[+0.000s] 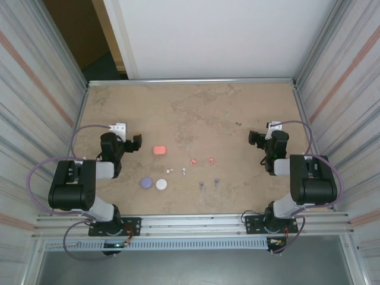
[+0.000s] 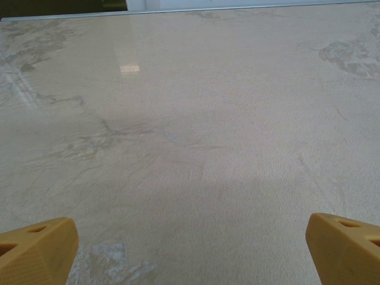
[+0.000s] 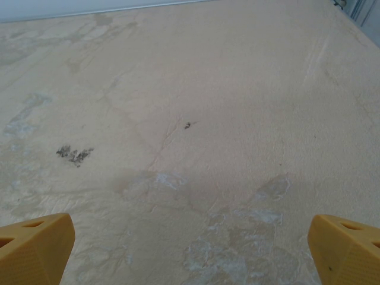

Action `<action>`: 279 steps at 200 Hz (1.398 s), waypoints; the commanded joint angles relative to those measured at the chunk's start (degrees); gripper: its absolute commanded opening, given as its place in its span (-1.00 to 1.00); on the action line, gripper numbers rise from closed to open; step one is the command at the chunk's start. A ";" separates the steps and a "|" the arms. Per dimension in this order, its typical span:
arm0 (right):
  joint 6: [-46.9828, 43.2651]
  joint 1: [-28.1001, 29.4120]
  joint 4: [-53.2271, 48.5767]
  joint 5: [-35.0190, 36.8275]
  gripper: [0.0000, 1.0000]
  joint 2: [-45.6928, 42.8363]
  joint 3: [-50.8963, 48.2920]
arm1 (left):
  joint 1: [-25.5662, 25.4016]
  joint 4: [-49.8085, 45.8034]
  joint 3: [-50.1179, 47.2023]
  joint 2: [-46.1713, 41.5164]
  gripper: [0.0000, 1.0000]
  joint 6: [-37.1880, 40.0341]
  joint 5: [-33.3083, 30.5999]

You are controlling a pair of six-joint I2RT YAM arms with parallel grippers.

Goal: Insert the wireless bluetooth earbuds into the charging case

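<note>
- The left end effector [image 1: 135,142] is wide open and holds nothing.
- The right end effector [image 1: 254,138] is wide open and empty too.
- Six tiny earbuds [image 1: 193,161] lie on the bench [image 1: 237,107] between the arms.
- A pink case [image 1: 159,150], purple case [image 1: 146,183] and white case [image 1: 161,184] sit left of them.

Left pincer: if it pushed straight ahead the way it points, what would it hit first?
Probably the table itself: the left pincer, open, seems angled down at its surface, with no object in that line.
</note>
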 commanded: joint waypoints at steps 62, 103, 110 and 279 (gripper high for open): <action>1.34 0.07 -0.28 0.82 0.99 0.41 0.99 | -0.31 0.14 1.44 0.38 0.97 0.89 -0.82; 1.32 -0.02 0.07 0.60 0.99 0.11 0.73 | -0.11 0.69 1.08 0.12 0.97 0.81 -0.50; 1.39 -0.03 0.13 0.59 0.99 0.10 0.69 | -0.07 0.83 1.01 0.01 0.97 0.76 -0.51; -6.26 12.23 -30.86 -18.39 0.99 -19.96 12.71 | -0.19 -30.05 2.43 -29.17 0.97 -20.57 1.67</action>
